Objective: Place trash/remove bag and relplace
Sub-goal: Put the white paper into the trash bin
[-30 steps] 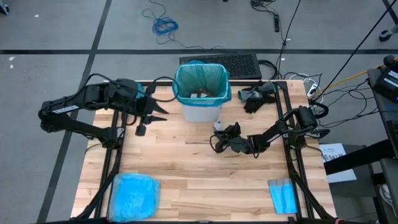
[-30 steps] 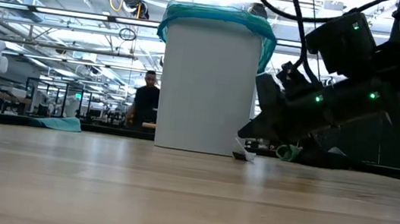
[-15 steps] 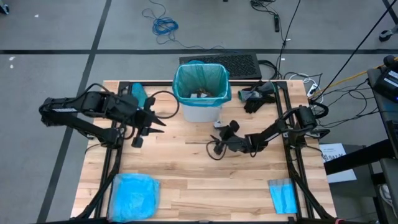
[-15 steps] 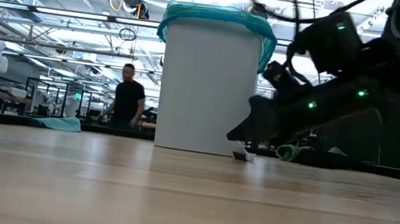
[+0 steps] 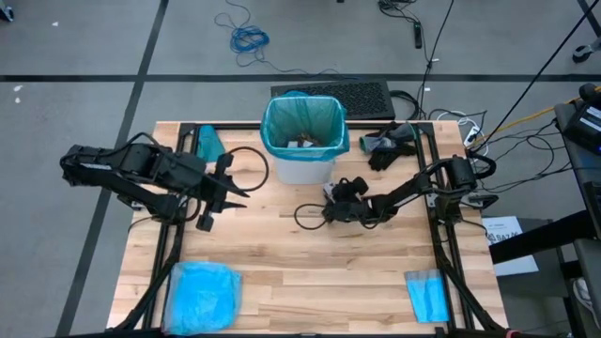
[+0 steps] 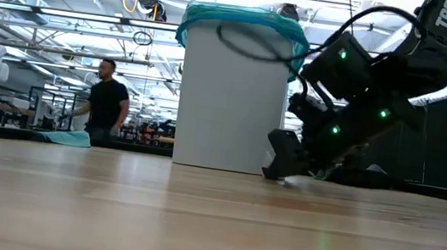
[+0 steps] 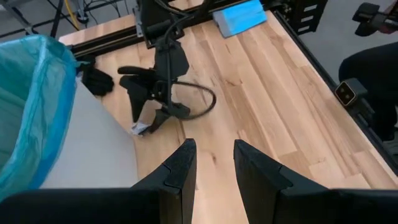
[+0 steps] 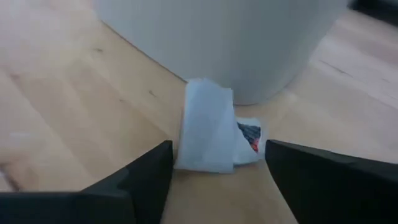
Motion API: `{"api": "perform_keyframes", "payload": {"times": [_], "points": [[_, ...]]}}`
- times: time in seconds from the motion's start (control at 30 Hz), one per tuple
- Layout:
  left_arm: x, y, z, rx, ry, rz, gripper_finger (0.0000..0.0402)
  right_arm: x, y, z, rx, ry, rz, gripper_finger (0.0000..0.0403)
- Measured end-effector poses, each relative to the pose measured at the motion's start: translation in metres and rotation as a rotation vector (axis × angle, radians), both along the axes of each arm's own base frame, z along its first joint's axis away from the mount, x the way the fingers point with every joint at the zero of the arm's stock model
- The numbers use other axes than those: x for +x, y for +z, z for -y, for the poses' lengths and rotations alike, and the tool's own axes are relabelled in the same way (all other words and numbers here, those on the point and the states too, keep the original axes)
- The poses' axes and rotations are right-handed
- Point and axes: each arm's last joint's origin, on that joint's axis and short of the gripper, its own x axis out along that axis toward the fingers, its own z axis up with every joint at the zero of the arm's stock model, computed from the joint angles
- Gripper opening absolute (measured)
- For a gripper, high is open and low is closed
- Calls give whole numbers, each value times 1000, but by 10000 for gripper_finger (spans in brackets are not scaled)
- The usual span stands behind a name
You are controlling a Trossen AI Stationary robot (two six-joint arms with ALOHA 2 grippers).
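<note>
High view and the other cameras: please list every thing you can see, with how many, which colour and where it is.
Bin: one, white, far middle of the table.
Bag: one, teal-green, lining the bin, folded over its rim.
Trash in the bin: a few scraps, count unclear.
Wrapper: one, white with a red and blue mark, on the table at the bin's foot.
Plastic bag: one, pale blue, near left corner.
Folded sheet: one, blue, near right corner.
Table: one, light wood.
Person: one, dark shirt, in the room behind.
Left hand: dark, empty, left of the bin.
Right hand: dark, open, fingers either side of the wrapper.
</note>
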Motion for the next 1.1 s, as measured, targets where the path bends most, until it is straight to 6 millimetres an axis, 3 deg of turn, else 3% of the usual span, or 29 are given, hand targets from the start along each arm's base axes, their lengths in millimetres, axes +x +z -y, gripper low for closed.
{"api": "perform_keyframes", "payload": {"times": [0.13, 0.3, 0.33, 0.47, 0.6, 0.73, 0.87, 1.0, 1.1], "points": [[-1, 0, 3, 7, -6, 2, 105, 2, 1, 2, 8, 6, 15, 191], [-1, 0, 5, 16, 9, 0, 105, 7, 6, -2, -11, 58, 61, 32], [-2, -1, 5, 13, 17, -4, 105, 8, 7, -4, -11, 75, 66, 17], [-5, -4, 7, 9, 57, -42, 105, 11, 12, -16, 29, 131, 125, 4], [-5, -13, 10, 16, 81, -80, 105, 13, 30, -43, 36, 229, 246, 2], [-3, -26, 15, 32, 63, -119, 105, 9, 67, -72, -22, 346, 396, 1], [-2, -34, 16, 32, 73, -144, 105, 2, 125, -90, -156, 423, 540, 1], [0, -43, 16, 60, 110, -154, 105, -4, 183, -90, -313, 467, 573, 0], [3, -49, 16, 79, 132, -149, 105, -4, 223, -74, -411, 445, 523, 0]]}}
